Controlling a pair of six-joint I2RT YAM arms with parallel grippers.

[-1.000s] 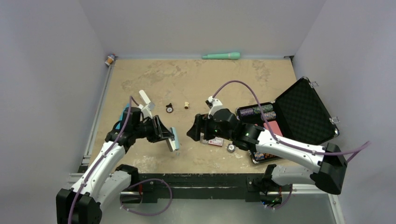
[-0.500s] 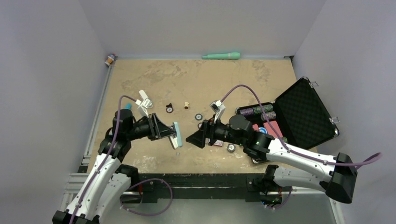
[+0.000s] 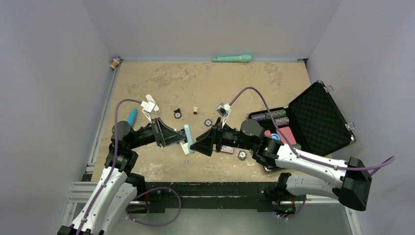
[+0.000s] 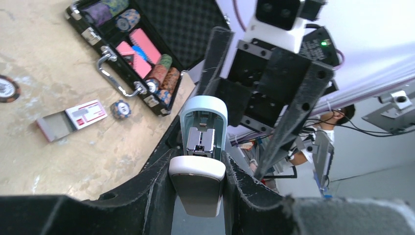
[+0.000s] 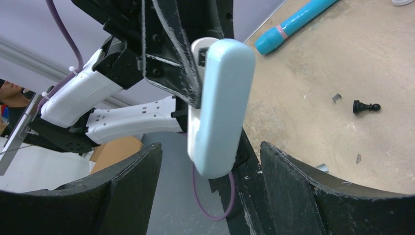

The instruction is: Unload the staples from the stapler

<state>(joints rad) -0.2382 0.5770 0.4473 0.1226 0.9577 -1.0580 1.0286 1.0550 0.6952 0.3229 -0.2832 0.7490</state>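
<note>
My left gripper [image 3: 181, 139] is shut on the white bar [image 4: 196, 182] of the stapler [image 3: 186, 137] and holds it above the table. The stapler is hinged open. Its light blue bar [image 4: 203, 108] stands up, with the chrome magazine [image 4: 200, 142] showing inside it. My right gripper [image 3: 194, 146] is open and faces the stapler closely. In the right wrist view the blue bar [image 5: 222, 107] hangs between my open fingers [image 5: 293, 191], apart from both. A tiny silvery piece [image 3: 186, 160] lies on the table below, and I cannot tell whether it is staples.
An open black case [image 3: 318, 115] with poker chips stands at the right. A small red-and-white labelled box [image 3: 226, 149] and loose chips [image 3: 242, 154] lie under my right arm. A blue marker [image 3: 132, 116], a black pawn [image 3: 177, 113] and a teal pen [image 3: 232, 58] lie farther off.
My left gripper has lifted the stapler and turned it. My right gripper has moved left and closed the gap, and now faces the blue bar.
</note>
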